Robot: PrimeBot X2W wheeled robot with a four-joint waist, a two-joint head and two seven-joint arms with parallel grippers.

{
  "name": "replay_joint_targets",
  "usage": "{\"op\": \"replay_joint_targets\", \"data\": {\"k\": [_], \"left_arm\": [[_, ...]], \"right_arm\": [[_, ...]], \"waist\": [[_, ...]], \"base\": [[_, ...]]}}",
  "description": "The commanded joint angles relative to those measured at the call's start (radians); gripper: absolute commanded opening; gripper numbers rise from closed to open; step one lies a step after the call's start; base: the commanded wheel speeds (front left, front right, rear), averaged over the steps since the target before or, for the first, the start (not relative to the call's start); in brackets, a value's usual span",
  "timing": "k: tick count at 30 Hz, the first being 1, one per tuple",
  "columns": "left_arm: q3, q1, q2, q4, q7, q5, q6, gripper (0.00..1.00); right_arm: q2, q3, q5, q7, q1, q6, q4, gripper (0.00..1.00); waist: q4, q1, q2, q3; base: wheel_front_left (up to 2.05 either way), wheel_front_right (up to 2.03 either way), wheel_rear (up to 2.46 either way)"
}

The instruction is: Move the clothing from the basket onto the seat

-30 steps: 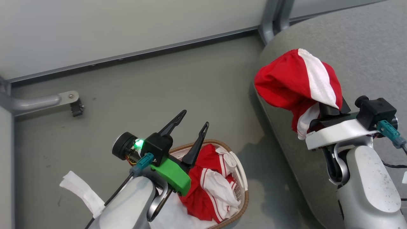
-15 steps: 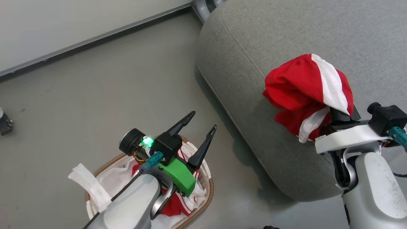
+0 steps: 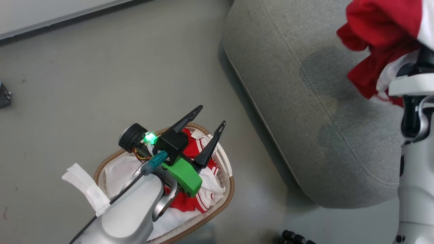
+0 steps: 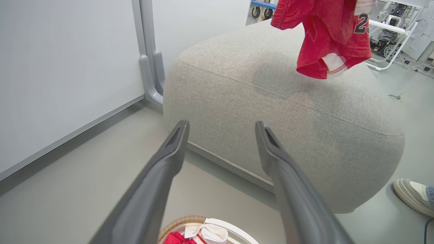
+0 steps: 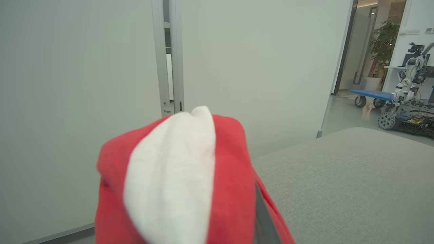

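The right gripper, jaws clamped on the red garment, holds it clear above the seat, which lies straight below. The left gripper, jaws apart, hangs over the basket.

Robotics lab, with one corner dressed as a home.

Ahead and left of the left gripper: plain white partition panels set in grey metal posts, over a bare grey floor. Far beyond its right finger: a white-framed bench carrying wired gear. Low to its right: a person's shoe.

Beyond the right gripper, off to its right: a potted plant, a blue wheeled platform, and a white robot arm on a knobbly-wheeled rover.

Home props: a grey seat straight ahead of the left gripper, a laundry basket beneath it.
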Motion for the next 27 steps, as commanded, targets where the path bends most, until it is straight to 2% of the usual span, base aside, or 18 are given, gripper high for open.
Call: {"op": "replay_joint_targets", "data": {"k": [1,8,10,14,16,20,27], "left_arm": [[0.003,-0.021,0.01,-0.007,-0.001,0.006,-0.003,1.0],[0.011,-0.064,0.035,-0.032,0.005,0.026,0.004,1.0],[0.009,-0.077,0.039,-0.047,0.01,0.035,0.007,1.0],[0.005,-0.094,0.062,-0.087,0.024,0.061,0.029,1.0],[0.016,-0.097,0.063,-0.118,0.025,0.055,0.044,1.0],[0.014,-0.097,0.065,-0.166,0.031,0.061,0.058,1.0],[0.015,-0.097,0.072,-0.196,0.039,0.054,0.07,1.0]], "right_arm": [[-0.002,-0.03,-0.023,-0.005,-0.044,-0.001,0.008,0.0],[-0.012,-0.202,-0.148,-0.005,-0.291,-0.001,0.087,0.0],[-0.074,-0.263,-0.199,-0.005,-0.357,-0.001,0.129,0.0],[-0.144,-0.312,-0.273,-0.004,-0.445,-0.001,0.218,0.0],[-0.187,-0.33,-0.313,-0.003,-0.464,-0.001,0.254,0.0],[-0.222,-0.36,-0.359,-0.003,-0.471,-0.001,0.335,0.0],[-0.211,-0.373,-0.392,-0.003,-0.422,-0.001,0.422,0.0]], "waist": [[0.049,0.0,0.0085,0.062],[0.113,0.0,0.0085,0.184],[0.14,0.0,0.0085,0.222],[0.18,0.0,0.0085,0.281],[0.194,0.0,0.0085,0.306],[0.218,0.0,0.0085,0.33],[0.226,0.0,0.0085,0.352]], "base": [[0.0,0.0,0.0],[0.0,0.0,0.0],[0.0,0.0,0.0],[0.0,0.0,0.0],[0.0,0.0,0.0],[0.0,0.0,0.0],[0.0,0.0,0.0]]}}
